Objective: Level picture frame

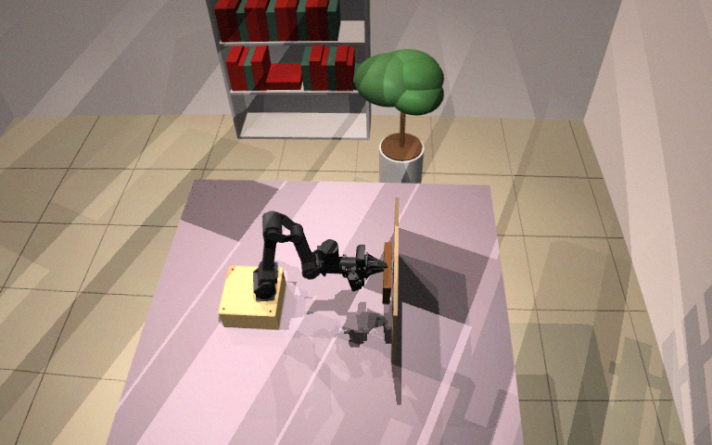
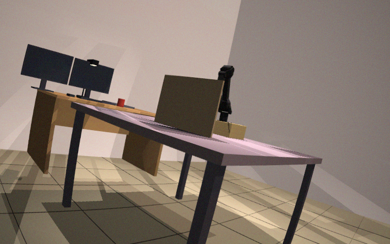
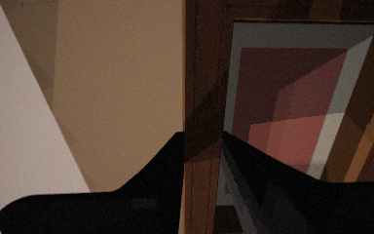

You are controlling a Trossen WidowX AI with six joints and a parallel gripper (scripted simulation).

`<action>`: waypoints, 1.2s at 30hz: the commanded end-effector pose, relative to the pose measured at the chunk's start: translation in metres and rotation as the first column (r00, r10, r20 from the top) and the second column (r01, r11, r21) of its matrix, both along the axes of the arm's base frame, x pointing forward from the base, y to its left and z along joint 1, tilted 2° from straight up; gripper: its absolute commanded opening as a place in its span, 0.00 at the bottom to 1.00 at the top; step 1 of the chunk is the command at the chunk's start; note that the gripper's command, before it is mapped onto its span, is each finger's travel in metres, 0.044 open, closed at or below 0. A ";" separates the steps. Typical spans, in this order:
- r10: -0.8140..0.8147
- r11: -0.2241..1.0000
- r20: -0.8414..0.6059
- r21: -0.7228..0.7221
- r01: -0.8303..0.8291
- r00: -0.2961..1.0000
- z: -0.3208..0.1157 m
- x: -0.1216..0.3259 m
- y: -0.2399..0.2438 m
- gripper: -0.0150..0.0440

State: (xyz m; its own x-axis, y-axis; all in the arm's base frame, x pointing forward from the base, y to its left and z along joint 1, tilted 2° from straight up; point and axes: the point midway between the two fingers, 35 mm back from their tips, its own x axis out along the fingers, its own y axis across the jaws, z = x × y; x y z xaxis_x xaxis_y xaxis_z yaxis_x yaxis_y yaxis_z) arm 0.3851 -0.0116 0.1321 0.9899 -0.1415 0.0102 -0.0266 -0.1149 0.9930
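The brown picture frame [image 1: 387, 291] [image 3: 206, 58], with a grey mat and a reddish picture, is in front of the upright wall panel [image 1: 396, 247] [image 2: 187, 103] [image 3: 122, 97]. My gripper [image 1: 386, 265] [image 3: 200, 138] is shut on the frame's side bar, with one black finger on its outer side and one on its inner side. In the wrist view this bar runs nearly straight up the picture and the top bar runs almost across it. Whether the frame is level against the panel I cannot tell. The screw and notched strip are hidden. The panel hides the frame in the exterior view.
The arm stands on a yellow block [image 1: 249, 293] [image 2: 231, 129] on the pink table [image 1: 209, 377] [image 2: 275, 149]. Behind the table are a potted plant [image 1: 401, 83] and a bookshelf [image 1: 301, 125]. A wooden desk [image 2: 41, 129] with two monitors [image 2: 47, 64] and a red cup [image 2: 120, 102] stands farther away.
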 end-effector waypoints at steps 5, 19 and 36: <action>-0.002 1.000 0.022 0.004 0.002 1.000 0.010 0.000 -0.001 0.25; -0.002 1.000 0.022 0.004 0.002 1.000 0.013 0.000 -0.001 0.25; -0.002 1.000 0.022 0.004 0.002 1.000 0.012 0.000 -0.001 0.25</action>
State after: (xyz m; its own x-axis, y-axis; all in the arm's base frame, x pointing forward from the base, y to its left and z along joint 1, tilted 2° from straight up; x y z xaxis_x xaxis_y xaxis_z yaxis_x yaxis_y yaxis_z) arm 0.3846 -0.0133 0.1391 0.9893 -0.1456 0.0126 -0.0296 -0.1149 0.9929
